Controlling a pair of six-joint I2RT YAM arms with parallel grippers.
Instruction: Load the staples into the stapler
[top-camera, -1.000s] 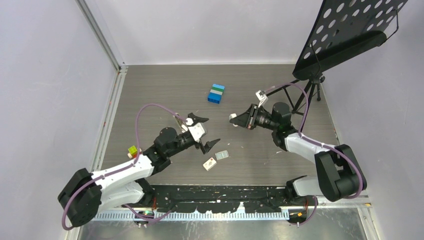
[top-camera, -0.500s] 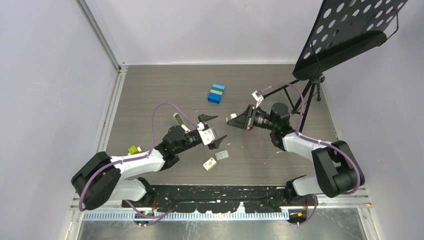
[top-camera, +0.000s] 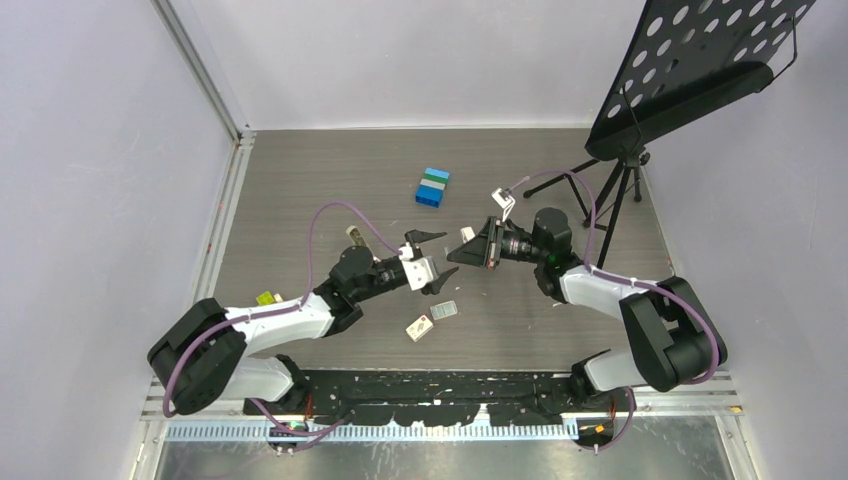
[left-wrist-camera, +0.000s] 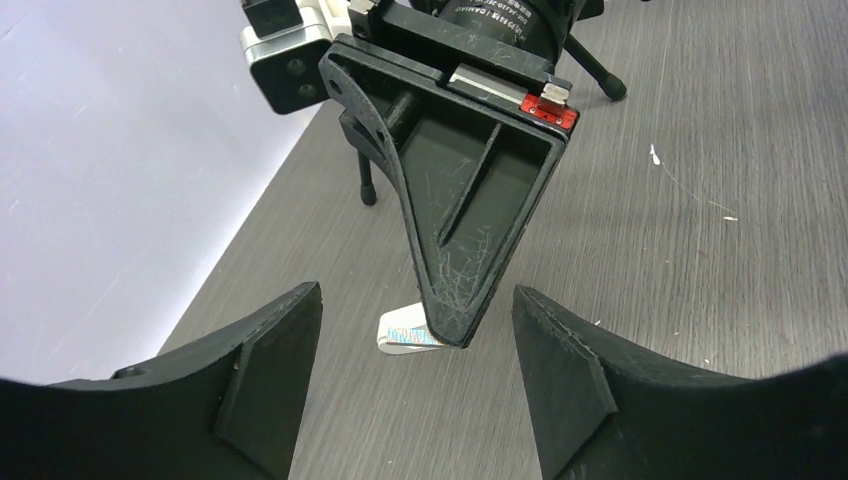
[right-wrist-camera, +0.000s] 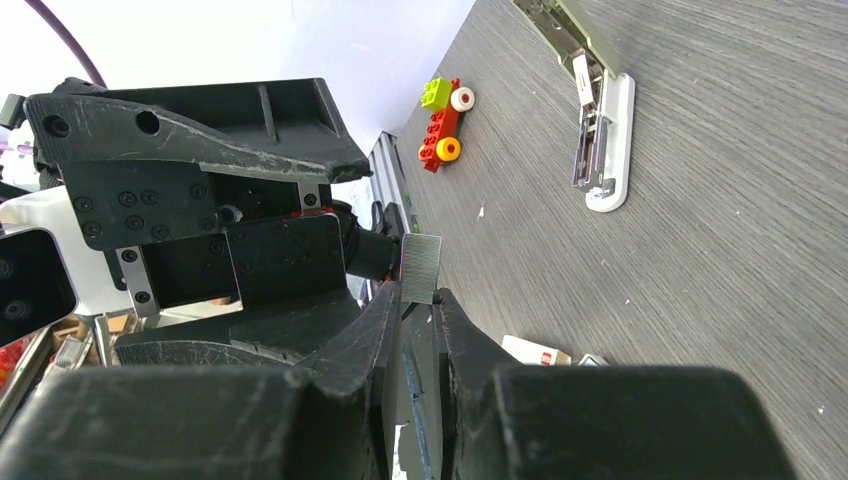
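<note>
A small silvery strip of staples (right-wrist-camera: 421, 268) sticks out of the tips of my right gripper (right-wrist-camera: 418, 295), which is shut on it; in the left wrist view the strip (left-wrist-camera: 405, 336) shows beside those tips. My left gripper (left-wrist-camera: 415, 300) is open and faces the right gripper (left-wrist-camera: 455, 200) tip to tip above the table, a finger on each side and nothing between its pads. The two grippers meet at mid-table (top-camera: 445, 258). The stapler (right-wrist-camera: 600, 140) lies opened on the table, olive top raised off its white base, behind the left arm (top-camera: 353, 233). The white staple box (top-camera: 420, 326) and its grey insert (top-camera: 444, 310) lie below the grippers.
A red-yellow toy brick car (right-wrist-camera: 445, 120) sits near the left wall (top-camera: 265, 298). Stacked blue bricks (top-camera: 432, 187) stand further back. A black music stand (top-camera: 690, 70) on a tripod (top-camera: 615, 195) occupies the back right corner. Metal rail along the left edge (top-camera: 225, 220).
My left gripper has swung right toward the right gripper and its jaws have narrowed a little. The right gripper has moved a little toward the front with the staples, and the two still face each other.
</note>
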